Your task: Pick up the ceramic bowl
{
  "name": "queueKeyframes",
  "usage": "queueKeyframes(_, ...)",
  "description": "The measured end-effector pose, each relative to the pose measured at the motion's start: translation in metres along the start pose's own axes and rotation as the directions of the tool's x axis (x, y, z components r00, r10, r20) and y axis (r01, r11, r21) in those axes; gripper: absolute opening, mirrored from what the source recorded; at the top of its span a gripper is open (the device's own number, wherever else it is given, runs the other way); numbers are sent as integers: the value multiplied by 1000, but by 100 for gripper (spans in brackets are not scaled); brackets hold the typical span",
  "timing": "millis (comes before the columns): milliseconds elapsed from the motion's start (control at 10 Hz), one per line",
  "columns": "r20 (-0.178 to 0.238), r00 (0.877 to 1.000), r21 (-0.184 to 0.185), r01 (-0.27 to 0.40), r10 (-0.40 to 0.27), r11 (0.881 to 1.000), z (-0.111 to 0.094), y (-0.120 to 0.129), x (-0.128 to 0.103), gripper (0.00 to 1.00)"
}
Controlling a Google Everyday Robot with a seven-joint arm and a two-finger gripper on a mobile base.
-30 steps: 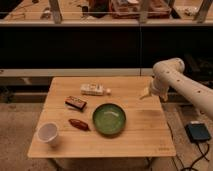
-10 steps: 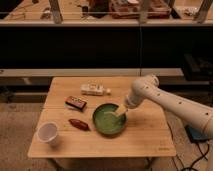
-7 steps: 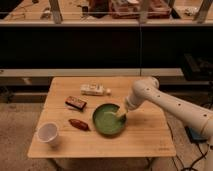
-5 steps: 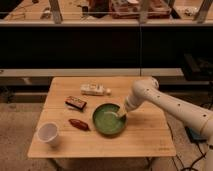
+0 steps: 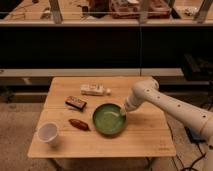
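Observation:
The ceramic bowl (image 5: 107,120) is round, shallow and glossy green with a darker rim. It sits on the wooden table (image 5: 145,135) near the middle. My gripper (image 5: 122,112) hangs from the white arm that comes in from the right. It is at the bowl's right rim, touching or just over it.
A small white cup (image 5: 48,134) stands at the table's front left. A reddish-brown oblong item (image 5: 78,124) lies left of the bowl. A dark brown bar (image 5: 75,103) and a white bottle (image 5: 95,90) lie behind it. A dark shelf and rail run behind the table.
Three seconds ago the arm was off the table's right side. It has swung left and down to the bowl's right rim. In the last half second it barely moved.

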Motion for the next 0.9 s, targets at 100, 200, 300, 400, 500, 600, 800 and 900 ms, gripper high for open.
queueKeyframes(100,1,1000,2,1,-1,1000,1,1,0,46)
queueKeyframes(200,2,1000,2,3,-3,1000,7,3,-2,57)
queueKeyframes(300,5,1000,6,4,-4,1000,19,5,-2,68)
queueKeyframes(400,7,1000,10,3,-3,1000,26,6,-1,75)
queueKeyframes(500,14,1000,14,8,-9,1000,36,6,0,80)
queueKeyframes(600,10,1000,12,13,-13,1000,34,5,2,80)
queueKeyframes(800,12,1000,8,15,-16,1000,32,7,1,80)
queueKeyframes(900,14,1000,7,14,-14,1000,31,7,1,77)
